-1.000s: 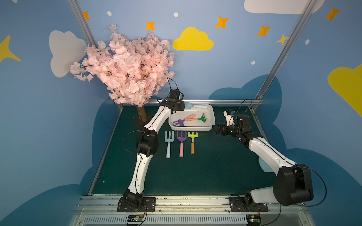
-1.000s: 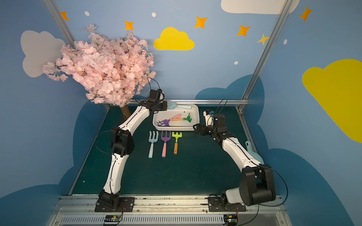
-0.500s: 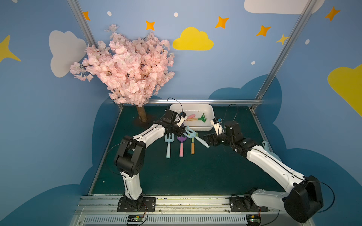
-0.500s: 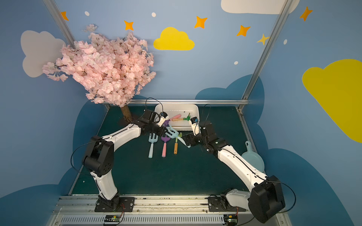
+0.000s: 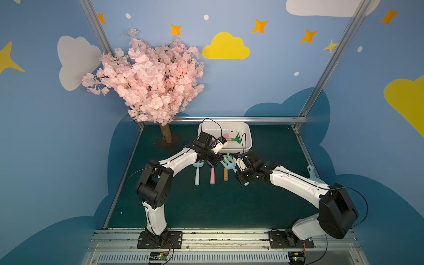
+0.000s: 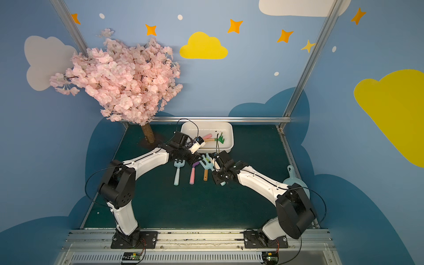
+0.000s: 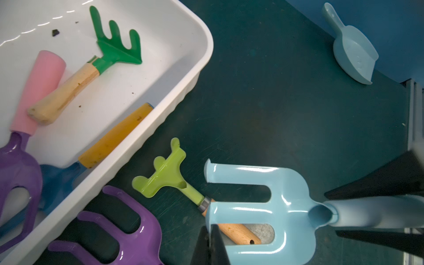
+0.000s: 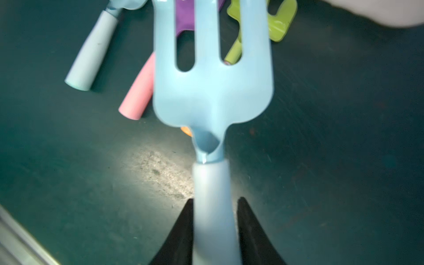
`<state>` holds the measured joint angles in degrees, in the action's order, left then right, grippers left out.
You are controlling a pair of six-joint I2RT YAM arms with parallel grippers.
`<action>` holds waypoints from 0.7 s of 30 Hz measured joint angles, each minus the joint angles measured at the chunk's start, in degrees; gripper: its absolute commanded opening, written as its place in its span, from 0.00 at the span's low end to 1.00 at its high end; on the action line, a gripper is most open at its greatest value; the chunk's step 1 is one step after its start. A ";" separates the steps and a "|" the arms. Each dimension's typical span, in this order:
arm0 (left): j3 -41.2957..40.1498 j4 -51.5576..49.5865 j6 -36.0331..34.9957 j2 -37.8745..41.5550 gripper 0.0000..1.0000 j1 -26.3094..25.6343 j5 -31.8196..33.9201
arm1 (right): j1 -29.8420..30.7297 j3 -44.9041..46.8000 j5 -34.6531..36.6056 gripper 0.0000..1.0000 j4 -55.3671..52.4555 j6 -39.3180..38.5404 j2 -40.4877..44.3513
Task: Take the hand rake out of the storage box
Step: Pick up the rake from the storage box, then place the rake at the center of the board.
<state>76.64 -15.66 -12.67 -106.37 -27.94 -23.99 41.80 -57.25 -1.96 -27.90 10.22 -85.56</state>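
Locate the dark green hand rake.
In both top views the dark green rake lies inside the storage box, toward its right end; the left wrist view shows its wooden handle resting across the pink handle of a purple rake.

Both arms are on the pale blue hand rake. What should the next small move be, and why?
Probably open the left gripper and let go. Its jaws pinch an outer tine of the pale blue hand rake, which is outside the storage box, and the right gripper has its jaws against both sides of the handle, so the right arm looks able to carry it alone.
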 measured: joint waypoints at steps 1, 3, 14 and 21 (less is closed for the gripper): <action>0.13 0.07 -0.02 0.00 0.12 -0.13 -0.17 | 0.28 -0.04 0.33 0.10 -0.39 0.22 -0.33; 0.44 -0.22 0.28 0.07 0.15 -0.22 -0.81 | 0.68 -0.04 1.14 0.03 -0.76 0.74 -0.85; -4.63 12.35 13.51 3.65 1.00 3.93 -17.11 | -0.02 3.65 8.07 0.00 -0.15 6.27 -0.20; -8.52 24.46 24.63 6.69 1.00 9.60 -18.97 | -2.19 5.38 10.32 0.00 1.20 12.04 -4.02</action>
<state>68.12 8.80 11.97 -99.68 -18.35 -42.96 39.62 -51.88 8.36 -26.70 22.26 -89.58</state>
